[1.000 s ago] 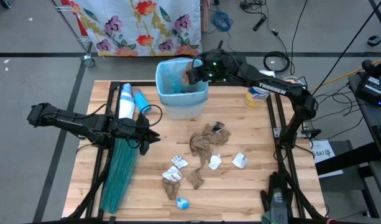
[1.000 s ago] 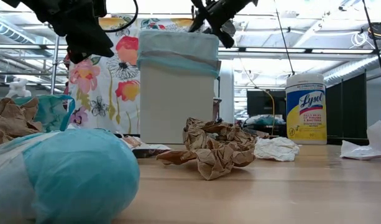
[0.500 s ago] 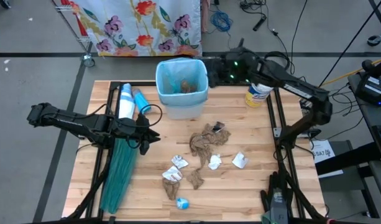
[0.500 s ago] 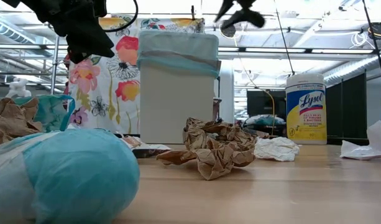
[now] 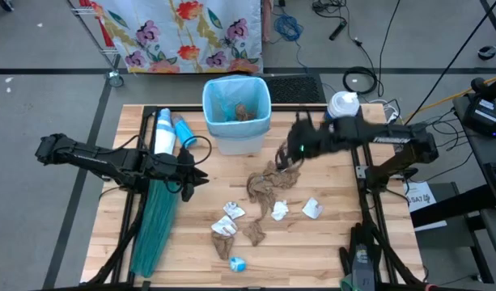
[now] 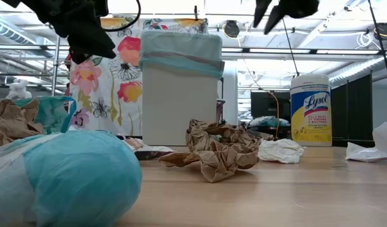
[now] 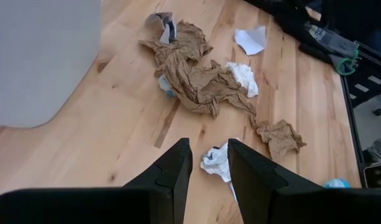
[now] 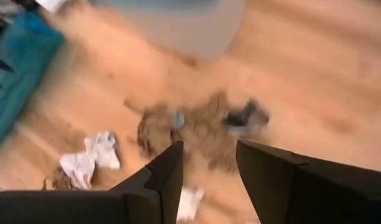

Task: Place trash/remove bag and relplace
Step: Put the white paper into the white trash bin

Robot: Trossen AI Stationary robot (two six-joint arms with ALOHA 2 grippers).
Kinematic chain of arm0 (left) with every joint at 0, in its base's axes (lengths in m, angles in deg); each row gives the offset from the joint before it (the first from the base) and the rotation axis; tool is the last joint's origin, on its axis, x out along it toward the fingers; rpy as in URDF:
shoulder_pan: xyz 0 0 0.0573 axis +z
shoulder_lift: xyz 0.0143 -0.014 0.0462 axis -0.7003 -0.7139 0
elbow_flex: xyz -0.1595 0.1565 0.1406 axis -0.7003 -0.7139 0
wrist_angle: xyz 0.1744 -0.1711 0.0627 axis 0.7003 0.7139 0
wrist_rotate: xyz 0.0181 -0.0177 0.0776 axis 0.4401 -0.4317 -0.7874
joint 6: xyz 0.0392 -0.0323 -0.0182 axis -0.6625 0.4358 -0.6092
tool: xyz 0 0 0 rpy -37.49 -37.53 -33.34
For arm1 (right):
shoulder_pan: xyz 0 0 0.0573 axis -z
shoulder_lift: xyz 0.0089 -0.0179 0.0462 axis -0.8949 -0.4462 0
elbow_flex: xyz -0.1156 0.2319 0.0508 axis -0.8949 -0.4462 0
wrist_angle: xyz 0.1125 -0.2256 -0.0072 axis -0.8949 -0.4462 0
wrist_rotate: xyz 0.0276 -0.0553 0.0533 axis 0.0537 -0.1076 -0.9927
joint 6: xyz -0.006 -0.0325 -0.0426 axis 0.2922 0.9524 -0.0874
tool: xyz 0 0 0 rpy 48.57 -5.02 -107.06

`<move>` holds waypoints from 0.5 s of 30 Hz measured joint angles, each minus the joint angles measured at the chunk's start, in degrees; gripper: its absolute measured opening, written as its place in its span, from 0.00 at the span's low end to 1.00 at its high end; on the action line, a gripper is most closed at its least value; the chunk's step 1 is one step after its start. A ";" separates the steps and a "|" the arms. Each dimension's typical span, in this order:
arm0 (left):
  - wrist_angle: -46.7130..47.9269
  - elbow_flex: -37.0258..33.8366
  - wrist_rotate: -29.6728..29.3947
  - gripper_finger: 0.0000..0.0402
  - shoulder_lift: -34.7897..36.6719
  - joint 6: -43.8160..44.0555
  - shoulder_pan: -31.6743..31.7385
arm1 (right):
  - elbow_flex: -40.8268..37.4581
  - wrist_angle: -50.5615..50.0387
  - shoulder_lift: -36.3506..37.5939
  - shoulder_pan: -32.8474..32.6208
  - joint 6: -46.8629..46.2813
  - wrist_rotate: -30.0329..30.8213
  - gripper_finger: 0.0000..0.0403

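The white bin (image 5: pixel 237 113), lined with the pale-blue bag (image 6: pixel 180 55), stands at the table's far middle with a brown scrap (image 5: pixel 243 111) inside. Trash lies on the table: a brown paper-towel heap (image 5: pixel 268 182), white wads (image 5: pixel 312 208) and a small blue wrapper (image 5: pixel 237 263). The folded teal-green bag (image 5: pixel 154 226) lies along the left side. My right gripper (image 5: pixel 288 153) hangs open over the heap's far end, holding nothing. My left gripper (image 5: pixel 201 171) waits open to the heap's left, above the wood.
A Lysol canister (image 6: pixel 310 110) stands at the far right, partly under my right arm in the high view. Blue-and-white rolls (image 5: pixel 171 132) lie left of the bin. Bare wood shows between the bin and the heap and along the near edge.
My right gripper has let go of a brown scrap over the bin; the scrap now lies inside. The gripper then swung toward the table's right, came toward the near edge and tipped downward, ending over the brown heap.
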 joint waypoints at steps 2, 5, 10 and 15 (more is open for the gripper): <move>0.24 -0.01 0.40 0.27 0.00 -0.25 0.00 | -2.99 -0.08 0.00 -3.82 -6.89 1.38 0.35; 1.45 -0.02 1.45 0.27 0.00 -1.14 -0.04 | -7.55 -0.83 -0.02 -9.52 -18.07 2.33 0.35; 2.84 -0.02 1.88 0.27 0.00 -1.16 -0.04 | -15.28 -0.31 -0.02 -18.44 -37.15 2.15 0.35; 2.77 -0.02 2.97 0.27 0.00 -1.22 -0.04 | -23.10 5.42 -0.02 -25.55 -52.84 0.29 0.35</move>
